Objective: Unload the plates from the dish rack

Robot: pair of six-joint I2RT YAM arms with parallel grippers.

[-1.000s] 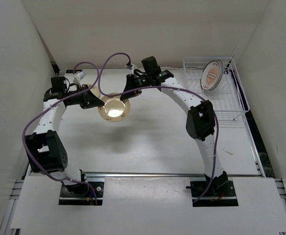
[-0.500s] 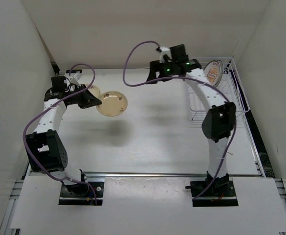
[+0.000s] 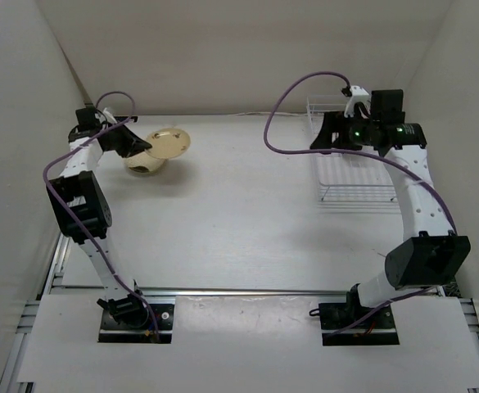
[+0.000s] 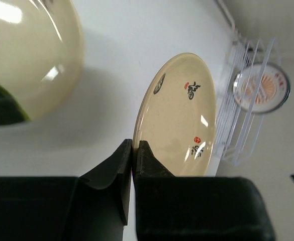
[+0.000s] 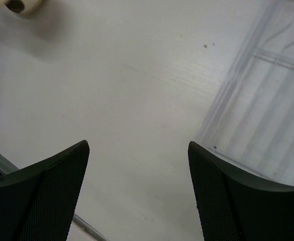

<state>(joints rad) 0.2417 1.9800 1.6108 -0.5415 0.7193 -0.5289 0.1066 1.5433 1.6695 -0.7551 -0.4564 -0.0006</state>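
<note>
At the left edge of the white wire-grid dish rack (image 3: 358,177), the right gripper (image 5: 138,145) gapes wide, empty. Well left of the rack, the left gripper (image 4: 134,146) pinches a small round cream plate (image 4: 179,115) by its rim above a cream bowl.

left claw (image 3: 143,145): gripping tan plate (image 3: 169,141) | below: cream bowl | right claw (image 3: 327,135): by dish rack (image 3: 362,184)

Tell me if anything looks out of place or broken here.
Nothing stands out. The left gripper pinches a cream plate by its rim, the patterned plate stands in the rack, and nothing is spilled or broken.
</note>
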